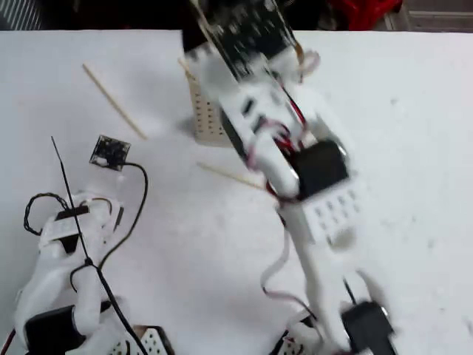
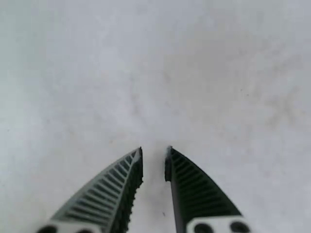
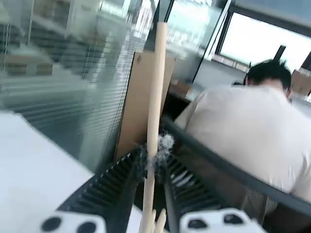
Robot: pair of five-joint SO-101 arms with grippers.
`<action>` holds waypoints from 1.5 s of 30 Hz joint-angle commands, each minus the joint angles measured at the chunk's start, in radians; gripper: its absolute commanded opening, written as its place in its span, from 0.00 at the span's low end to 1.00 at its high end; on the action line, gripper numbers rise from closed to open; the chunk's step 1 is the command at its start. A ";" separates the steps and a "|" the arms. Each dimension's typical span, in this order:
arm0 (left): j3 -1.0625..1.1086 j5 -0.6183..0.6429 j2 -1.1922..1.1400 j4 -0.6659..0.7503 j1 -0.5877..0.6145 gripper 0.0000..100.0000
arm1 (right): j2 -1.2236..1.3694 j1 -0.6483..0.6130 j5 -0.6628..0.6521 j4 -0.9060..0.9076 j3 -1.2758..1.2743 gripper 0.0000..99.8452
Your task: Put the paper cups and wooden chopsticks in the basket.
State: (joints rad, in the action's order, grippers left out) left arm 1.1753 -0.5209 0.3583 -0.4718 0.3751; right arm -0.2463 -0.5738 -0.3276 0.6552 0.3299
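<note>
The right claw [image 3: 154,158] is clamped on a chopstick [image 3: 156,87], close to the basket [image 1: 205,111] in the upper middle. With so much of it sticking out, the chopstick may swing and miss the rim. The left claw [image 2: 154,155] is slightly apart and holds nothing.

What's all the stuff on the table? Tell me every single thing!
chopsticks: several, pale wood; some standing in the basket, one lying at the table's far left, one lying mid-table near the basket, one chopstick held upright in the right hand
basket: one, white with holes, far middle of the table
circuit board: one, small, black, on a black cable beside the left arm
table: one, white
left hand: slightly open, holding nothing, over bare table
right hand: shut on the chopstick
</note>
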 commanded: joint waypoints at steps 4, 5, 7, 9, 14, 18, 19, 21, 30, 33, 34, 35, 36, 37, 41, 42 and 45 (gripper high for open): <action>-0.006 -0.011 0.031 0.014 -0.018 0.10 | 0.344 0.015 0.009 -0.180 0.338 0.02; -0.006 -0.011 0.031 0.014 -0.018 0.10 | 0.378 0.019 0.009 -0.180 0.361 0.02; -0.006 -0.011 0.031 0.014 -0.018 0.10 | 0.433 0.036 0.011 -0.179 0.388 0.02; -0.006 -0.011 0.031 0.014 -0.018 0.10 | 0.467 0.050 0.011 -0.179 0.391 0.02; -0.006 -0.011 0.031 0.014 -0.018 0.10 | 0.481 0.050 0.011 -0.136 0.393 0.02; -0.006 -0.011 0.031 0.014 -0.018 0.10 | 0.479 0.051 0.011 -0.125 0.393 0.08; -0.006 -0.011 0.031 0.014 -0.018 0.10 | 0.479 0.053 0.011 -0.114 0.394 0.10; -0.006 -0.011 0.031 0.014 -0.018 0.10 | 0.479 0.053 0.011 -0.091 0.397 0.10; -0.006 -0.011 0.031 0.014 -0.018 0.10 | 0.395 0.041 0.005 0.137 0.399 0.01; -0.006 -0.011 0.031 0.014 -0.018 0.10 | 0.308 0.030 0.009 0.283 0.399 0.02; -0.006 -0.011 0.031 0.014 -0.018 0.10 | 0.275 0.027 0.009 0.335 0.399 0.02; -0.006 -0.011 0.031 0.014 -0.018 0.10 | 0.239 0.021 0.008 0.392 0.399 0.02; -0.006 -0.009 0.031 0.014 -0.018 0.10 | 0.200 0.021 0.005 0.460 0.399 0.02; -0.006 -0.009 0.031 0.014 -0.018 0.10 | 0.159 0.016 0.005 0.530 0.396 0.02; -0.006 -0.009 0.031 0.014 -0.018 0.10 | 0.021 0.015 0.002 0.822 0.390 0.02; -0.006 -0.009 0.031 0.015 -0.018 0.10 | 0.001 0.016 -0.011 0.885 0.390 0.02; -0.006 -0.009 0.031 0.015 -0.018 0.10 | -0.008 0.016 -0.138 1.063 0.387 0.02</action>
State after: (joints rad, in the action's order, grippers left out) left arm 1.1753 -0.5209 0.3583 -0.4718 0.3751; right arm -0.2002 -0.5508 -0.3399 1.4929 0.6843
